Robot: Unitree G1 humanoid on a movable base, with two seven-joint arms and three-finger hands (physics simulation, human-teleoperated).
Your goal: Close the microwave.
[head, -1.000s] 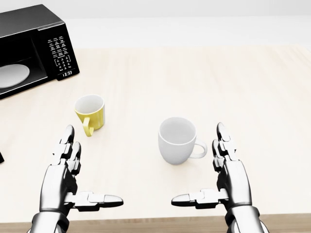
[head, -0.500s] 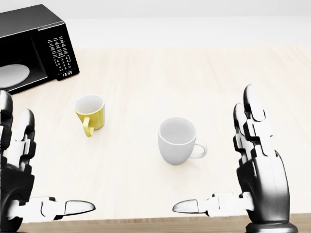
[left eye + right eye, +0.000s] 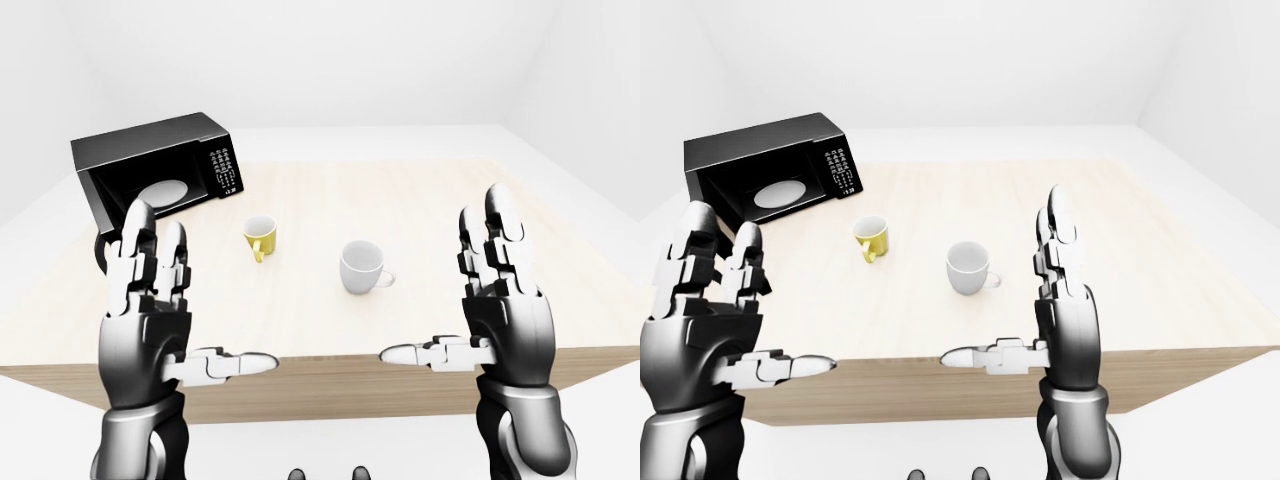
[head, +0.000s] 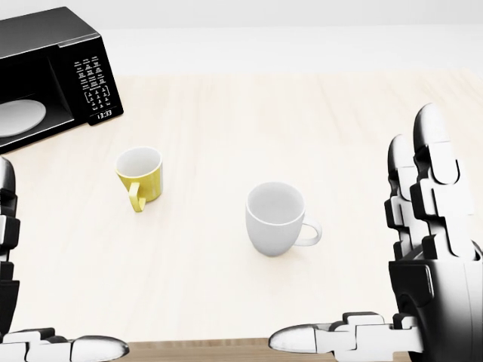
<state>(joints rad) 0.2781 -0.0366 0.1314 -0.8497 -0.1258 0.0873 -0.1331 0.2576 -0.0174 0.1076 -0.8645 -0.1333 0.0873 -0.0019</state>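
rising since a second ago, left hand (image 3: pixel 150 320) and right hand (image 3: pixel 500 310) hang spread and empty; microwave (image 3: pixel 155 170) remains open, not yet reached.

Head view: black box-shaped microwave (image 4: pixel 56 72) at top left of the pale wooden table (image 4: pixel 302 128). Small yellow ceramic mug (image 4: pixel 140 176) below it, right of its panel. Larger white ceramic mug (image 4: pixel 276 219) lower right, well apart.

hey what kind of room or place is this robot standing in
Probably a bare simulated kitchen: an open black microwave with a white turntable plate, a yellow mug and a white mug stand on a pale wooden counter between plain white walls.
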